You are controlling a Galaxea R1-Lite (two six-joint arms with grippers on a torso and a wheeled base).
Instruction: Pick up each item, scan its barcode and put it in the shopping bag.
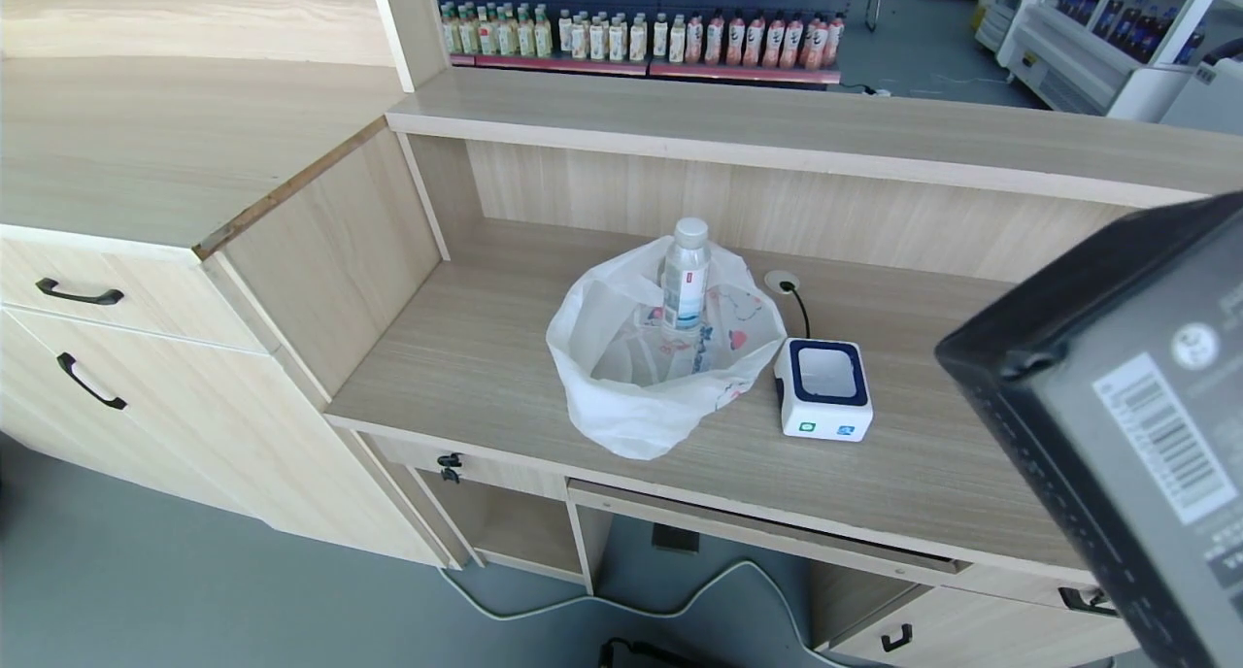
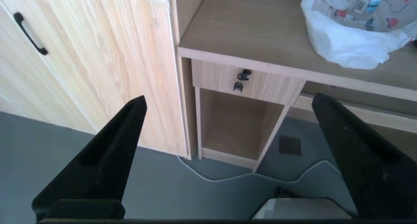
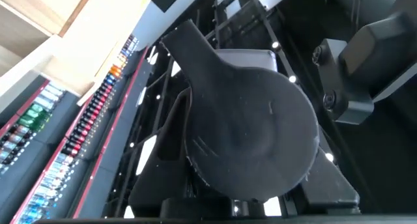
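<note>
**Status of work**

1. The shopping bag (image 1: 602,416) stands open on the counter (image 1: 466,357), roughly at mid-width. It is a white plastic bag with its mouth turned up.
2. One bottle (image 1: 686,280), clear with a white cap, stands upright inside the bag. Its neck and cap rise above the rim. This item counts as bagged. Whether its barcode was read cannot be told from its position.
3. The scanner (image 1: 825,388), a small white unit with a dark window on top, sits on the counter just beside the bag, on the robot's right. Its cable (image 1: 799,309) runs back to a port in the counter top. Nothing is held over the window.
4. The bag with its bottle and the scanner are the things standing on the counter. A further item is in the right gripper. Judged on that, the task is not yet at its end.

**Arm status**

- The left gripper (image 2: 228,100) hangs low in front of the counter's left end, above the grey floor and facing the open cubby under the counter edge. Its jaws are spread wide with nothing between them. It is well apart from the bag.
- A dark boxy item with a printed label (image 1: 1117,435) is raised close on the robot's right, near the head. It is judged to be held by the right gripper.
- The right gripper is partly closed and most likely has hold of this item.
</note>
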